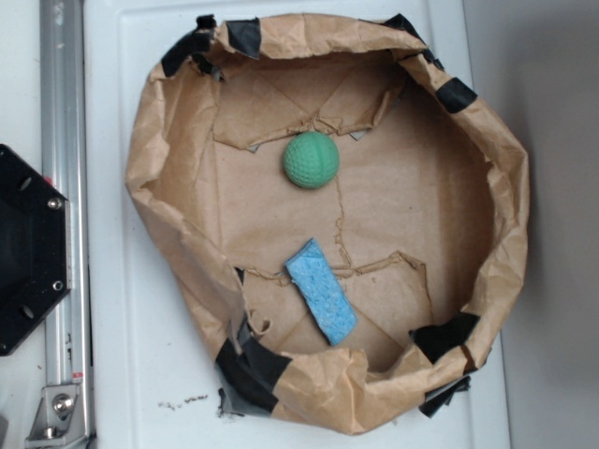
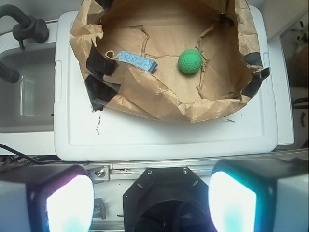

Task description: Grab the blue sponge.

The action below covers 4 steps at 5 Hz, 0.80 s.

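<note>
**Sponge in the paper basin**

The small light-blue porous rectangular sponge (image 1: pixel 321 291) lies flat inside the crumpled brown paper basin (image 1: pixel 178 234), apart from the green dimpled ball (image 1: pixel 311 160). The gripper (image 2: pixel 150 198) hangs well back, fingers spread wide, holding nothing.

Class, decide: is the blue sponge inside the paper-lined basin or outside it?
Inside. The blue sponge lies flat on the brown paper floor, enclosed by the crumpled paper wall, near the green ball. The wrist view agrees.

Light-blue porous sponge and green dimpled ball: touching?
Apart. The exterior view shows bare brown paper between the light-blue porous sponge and the green dimpled ball.
</note>
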Available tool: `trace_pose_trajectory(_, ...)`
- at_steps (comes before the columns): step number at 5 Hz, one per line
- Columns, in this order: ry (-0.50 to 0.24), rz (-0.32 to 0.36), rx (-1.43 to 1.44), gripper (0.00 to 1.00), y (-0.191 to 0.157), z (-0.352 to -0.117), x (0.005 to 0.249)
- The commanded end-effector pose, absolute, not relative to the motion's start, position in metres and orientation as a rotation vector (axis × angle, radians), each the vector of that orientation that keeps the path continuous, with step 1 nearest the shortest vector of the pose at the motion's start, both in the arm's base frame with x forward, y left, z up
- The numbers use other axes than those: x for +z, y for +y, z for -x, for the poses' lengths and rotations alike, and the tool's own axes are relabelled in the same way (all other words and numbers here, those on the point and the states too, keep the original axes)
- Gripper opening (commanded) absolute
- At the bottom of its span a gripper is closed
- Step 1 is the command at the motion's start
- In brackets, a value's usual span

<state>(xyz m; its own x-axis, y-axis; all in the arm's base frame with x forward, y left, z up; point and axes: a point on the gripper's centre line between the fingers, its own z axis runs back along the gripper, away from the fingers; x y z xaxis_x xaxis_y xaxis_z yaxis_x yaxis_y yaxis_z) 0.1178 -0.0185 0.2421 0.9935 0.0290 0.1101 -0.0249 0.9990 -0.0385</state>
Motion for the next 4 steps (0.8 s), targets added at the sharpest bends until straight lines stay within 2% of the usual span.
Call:
trace_pose_trajectory(1,-0.111,0.037,0.027,1.00,-0.018,-0.118,0.242)
trace_pose_trajectory(2,-0.144,0.006,-0.058,1.00,-0.002,-0.168,0.230)
trace_pose_trajectory(3,-0.163,0.055,-0.243,1.00,0.001,-0.220,0.199)
trace_pose_trajectory(4,-0.115,0.037,-0.326,1.00,0.004,-0.269,0.157)
